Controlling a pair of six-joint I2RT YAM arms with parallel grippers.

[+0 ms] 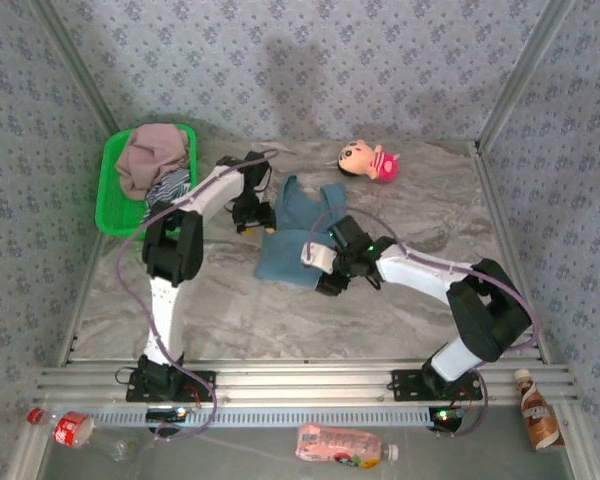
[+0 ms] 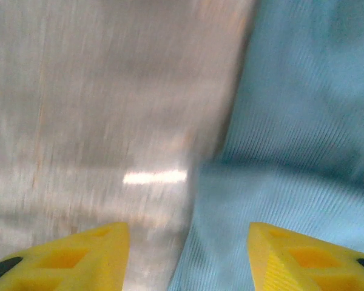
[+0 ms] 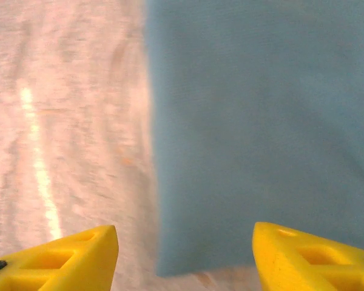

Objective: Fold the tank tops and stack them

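Green basket [image 1: 108,200], far left: mauve top [image 1: 150,155] and striped top [image 1: 168,188] bunched inside. Left gripper [image 2: 188,242] over the left edge of the teal top [image 1: 290,250], jaws apart, holding nothing. Teal top lies mid-table. Right gripper [image 3: 185,248] over its near corner, jaws apart, empty. Doll [image 1: 368,160] beyond, apart.

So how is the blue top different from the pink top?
The blue top lies on the table; the pink top sits in the green basket. The blue top is spread out fairly flat; the pink top is bunched in a heap. The pink top has a striped top peeking out beside it; the blue top has none. Both are soft cloth.
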